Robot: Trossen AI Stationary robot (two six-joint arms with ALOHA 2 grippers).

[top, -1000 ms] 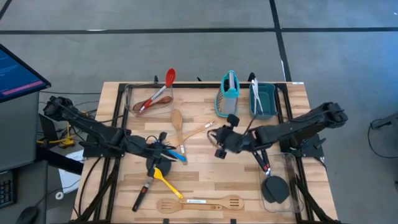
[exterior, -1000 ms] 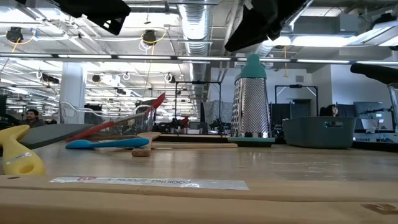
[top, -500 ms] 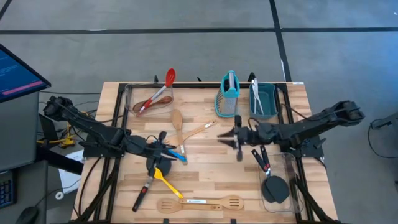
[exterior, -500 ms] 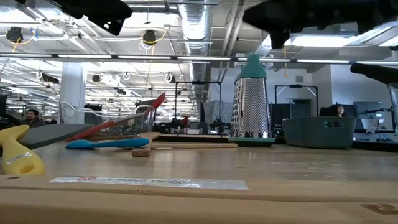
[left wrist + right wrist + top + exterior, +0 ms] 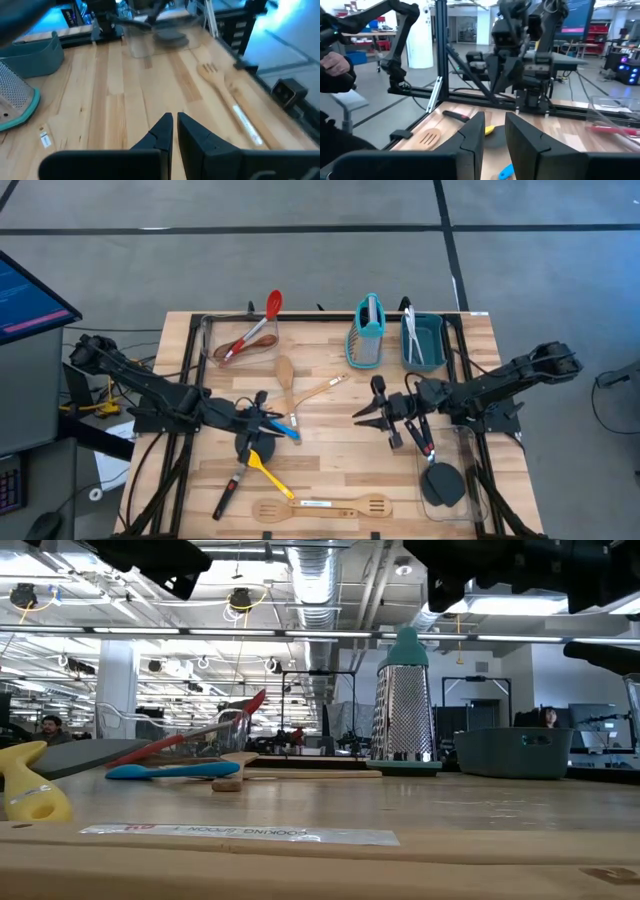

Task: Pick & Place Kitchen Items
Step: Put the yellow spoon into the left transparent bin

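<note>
Wooden desk strewn with utensils: left tool, closed and empty, sits over the blue spoon; it must reopen to grasp. Right tool hovers empty, slightly parted.

From my station the table was evenly and brightly lit from overhead, with only soft shadows. The low view glared at the ceiling lights, and my left wrist view was smeared with blur toward its far edge, tinted blue.
</note>
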